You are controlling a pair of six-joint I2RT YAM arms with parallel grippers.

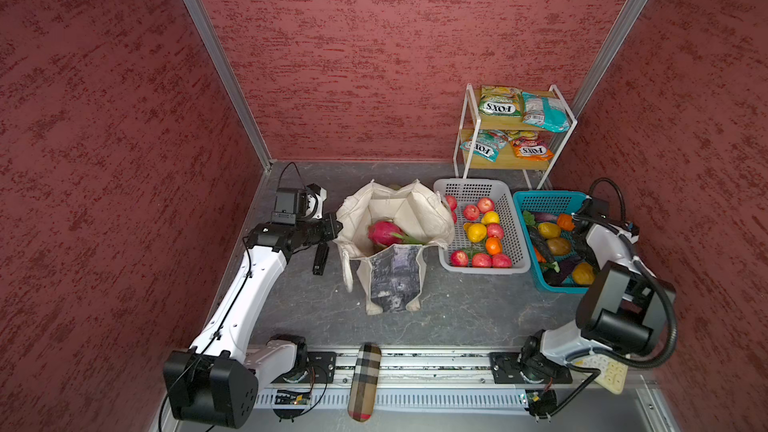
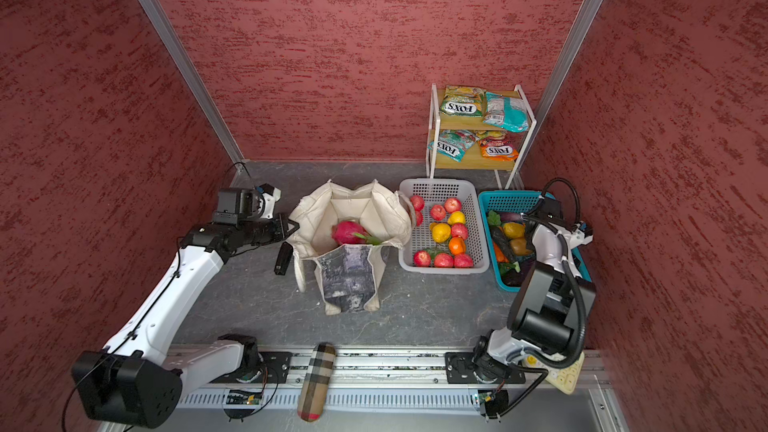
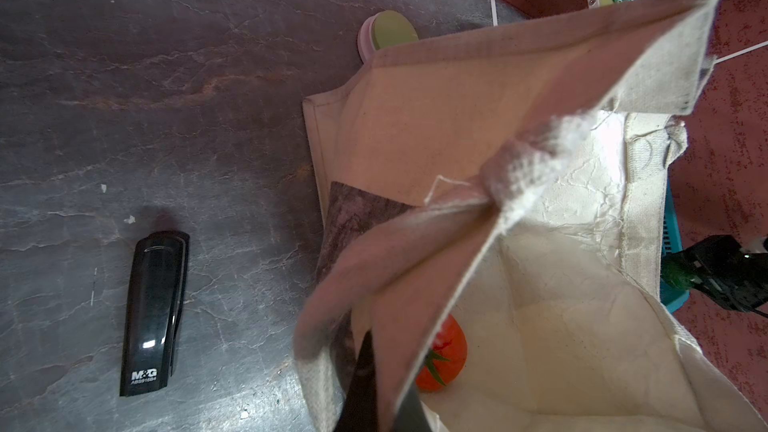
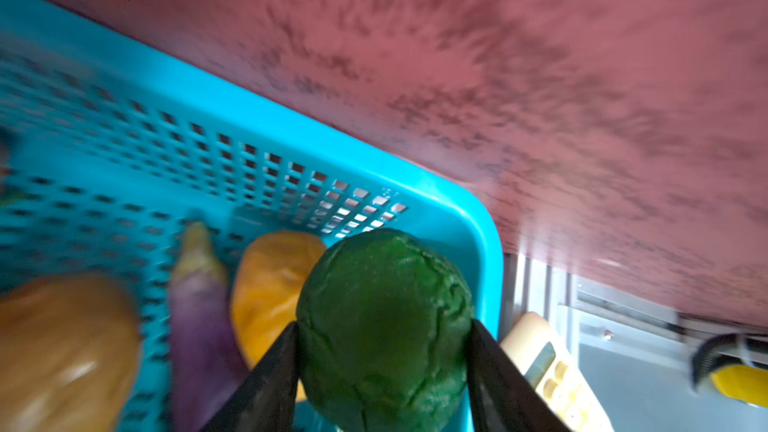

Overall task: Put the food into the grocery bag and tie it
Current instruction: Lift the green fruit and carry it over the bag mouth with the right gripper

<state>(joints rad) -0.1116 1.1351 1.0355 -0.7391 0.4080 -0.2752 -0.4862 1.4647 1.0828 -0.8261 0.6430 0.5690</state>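
Observation:
The cream grocery bag (image 1: 395,276) (image 2: 349,272) stands open mid-table, and a pink dragon fruit (image 1: 384,232) (image 2: 348,232) shows inside it. A red tomato (image 3: 446,351) also lies on the bag's floor. My left gripper (image 1: 338,228) (image 3: 386,384) is shut on the bag's left rim, with the cloth pinched between its fingers. Over the blue basket (image 1: 540,201) (image 4: 249,126), my right gripper (image 4: 382,371) is shut on a dark green wrinkled vegetable (image 4: 384,317), both fingers pressing its sides. In both top views the wrist hides those fingers.
A white basket (image 1: 469,191) of red, yellow and orange fruit sits between the bag and the blue basket. FOX'S packets (image 1: 500,108) lie on a two-shelf rack behind. A black stapler (image 1: 321,258) (image 3: 156,313) lies left of the bag. A plaid case (image 1: 364,382) rests on the front rail.

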